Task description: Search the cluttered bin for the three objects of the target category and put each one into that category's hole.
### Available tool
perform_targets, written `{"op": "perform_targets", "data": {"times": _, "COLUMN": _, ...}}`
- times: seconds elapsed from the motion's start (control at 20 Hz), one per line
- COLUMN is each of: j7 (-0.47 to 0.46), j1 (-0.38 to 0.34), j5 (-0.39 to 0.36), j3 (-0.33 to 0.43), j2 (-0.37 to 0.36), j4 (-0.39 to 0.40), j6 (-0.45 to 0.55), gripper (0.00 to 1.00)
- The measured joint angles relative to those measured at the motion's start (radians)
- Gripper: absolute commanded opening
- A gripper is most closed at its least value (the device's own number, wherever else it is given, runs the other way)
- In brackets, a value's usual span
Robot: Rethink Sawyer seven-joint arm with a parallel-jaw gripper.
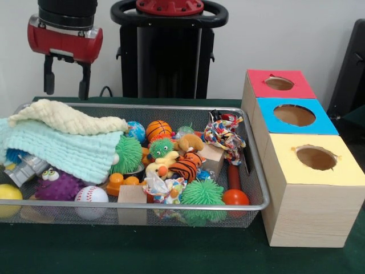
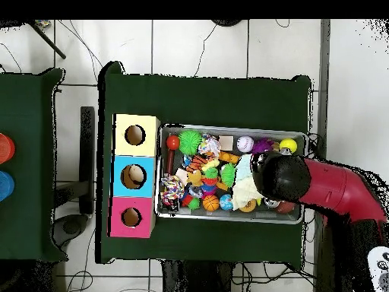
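The cluttered bin [image 1: 171, 107] is a silver wire mesh basket full of toys; it also shows in the overhead view [image 2: 228, 220]. My gripper [image 1: 67, 85] hangs open and empty above the bin's far left corner, over a cream cloth [image 1: 68, 117] and a mint cloth [image 1: 63, 145]. In the bin lie a basketball [image 1: 158, 130], a baseball [image 1: 91, 196], two green spiky balls [image 1: 202, 193], a tiger toy [image 1: 185, 165] and a rope toy [image 1: 225, 134]. In the overhead view my arm [image 2: 281, 176] covers the gripper.
Three wooden boxes with round holes stand in a row beside the bin: red top [image 1: 279, 84], blue top [image 1: 293, 116], yellow top [image 1: 315, 158]. A purple spiky toy [image 1: 57, 184], a yellow ball [image 1: 8, 193] and a wooden block [image 1: 132, 197] lie near the bin's front.
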Motion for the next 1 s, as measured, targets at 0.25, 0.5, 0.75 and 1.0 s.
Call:
{"op": "perform_targets", "data": {"times": 0.25, "j7": 0.0, "j1": 0.016, "j5": 0.0, "j3": 0.018, "j2": -0.003, "j4": -0.001, "j6": 0.0, "gripper": 1.0}}
{"op": "perform_targets", "data": {"times": 0.5, "j7": 0.0, "j1": 0.041, "j5": 0.0, "j3": 0.064, "j2": -0.015, "j4": -0.001, "j6": 0.002, "gripper": 1.0}}
{"op": "perform_targets", "data": {"times": 0.75, "j7": 0.0, "j1": 0.057, "j5": 0.0, "j3": 0.116, "j2": -0.028, "j4": -0.001, "j6": 0.009, "gripper": 1.0}}
{"op": "perform_targets", "data": {"times": 1.0, "j7": 0.0, "j1": 0.059, "j5": 0.0, "j3": 0.156, "j2": -0.029, "j4": -0.001, "j6": 0.018, "gripper": 1.0}}
